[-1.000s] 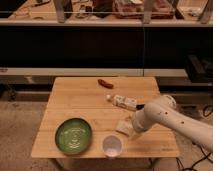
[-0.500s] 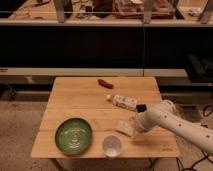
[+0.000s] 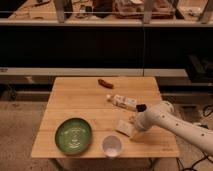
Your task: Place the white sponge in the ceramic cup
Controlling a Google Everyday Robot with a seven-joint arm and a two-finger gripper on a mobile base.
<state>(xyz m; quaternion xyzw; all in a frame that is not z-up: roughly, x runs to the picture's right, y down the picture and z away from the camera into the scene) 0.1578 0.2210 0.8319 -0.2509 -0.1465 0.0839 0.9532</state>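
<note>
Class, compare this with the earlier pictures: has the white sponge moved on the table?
No. The sponge stays in the same spot just beyond the cup, with the gripper at its right side in view.

Gripper point(image 3: 134, 123) sat low at white sponge point(image 3: 123, 128), right-front of wooden table point(image 3: 75, 100). Ceramic cup point(image 3: 112, 145) stood near, at front edge; green plate point(image 3: 74, 135) beside it, leftward.

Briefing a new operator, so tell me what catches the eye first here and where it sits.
The white arm reaches in from the right, its gripper down at the white sponge near the table's front middle. Just in front of it stands the ceramic cup, and the green plate lies front left.
</note>
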